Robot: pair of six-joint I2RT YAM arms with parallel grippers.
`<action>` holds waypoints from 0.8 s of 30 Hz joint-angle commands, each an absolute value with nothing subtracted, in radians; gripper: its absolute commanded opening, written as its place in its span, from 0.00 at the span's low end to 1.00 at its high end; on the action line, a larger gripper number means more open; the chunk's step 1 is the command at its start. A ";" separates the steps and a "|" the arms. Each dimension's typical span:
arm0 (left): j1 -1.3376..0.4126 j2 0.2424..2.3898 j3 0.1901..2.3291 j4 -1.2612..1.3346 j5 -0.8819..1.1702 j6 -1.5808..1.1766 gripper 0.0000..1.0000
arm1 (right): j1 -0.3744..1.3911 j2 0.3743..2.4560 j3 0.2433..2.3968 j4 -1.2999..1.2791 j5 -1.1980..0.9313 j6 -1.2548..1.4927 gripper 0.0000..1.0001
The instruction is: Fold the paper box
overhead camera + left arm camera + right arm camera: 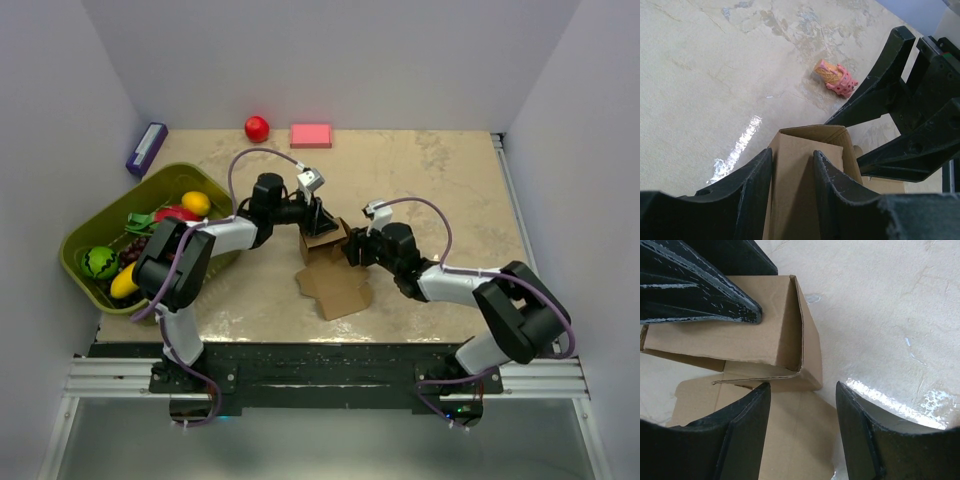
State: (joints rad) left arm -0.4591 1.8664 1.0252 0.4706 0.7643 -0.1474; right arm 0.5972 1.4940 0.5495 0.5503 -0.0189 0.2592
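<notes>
The brown paper box [338,288] lies mid-table, half raised: its far part stands up as walls and the near part lies flat. My left gripper [318,226] comes down on the far wall. In the left wrist view its gripper [793,152] has closed in on the cardboard [832,136], which spans the gap from finger to finger. The right gripper [351,248] sits at the box's right side. In the right wrist view that gripper [802,386] stands open over the flat sheet [795,440], just short of the raised corner [810,350]. A left finger [715,295] lies against the top panel's outer face.
A green basket [78,232] of toy fruit stands at the left edge. Along the back wall sit a purple box [146,148], a red ball [257,128] and a pink block [311,135]. A pink toy ice-cream cone [834,78] lies to the right of the box.
</notes>
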 commanded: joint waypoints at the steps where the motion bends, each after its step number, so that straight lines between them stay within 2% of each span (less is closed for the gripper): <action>1: -0.453 1.875 1.068 0.453 0.788 -0.147 0.42 | 0.597 1.529 0.592 0.621 -0.015 0.245 0.56; 13: -0.454 1.898 1.088 0.437 0.815 -0.161 0.43 | 0.598 1.608 0.614 0.707 -0.020 0.247 0.55; 21: -0.454 1.911 1.097 0.437 0.833 -0.176 0.44 | 0.598 1.623 0.638 0.742 -0.067 0.259 0.63; 24: -0.454 1.914 1.097 0.437 0.836 -0.183 0.45 | 0.598 1.628 0.640 0.756 -0.077 0.262 0.63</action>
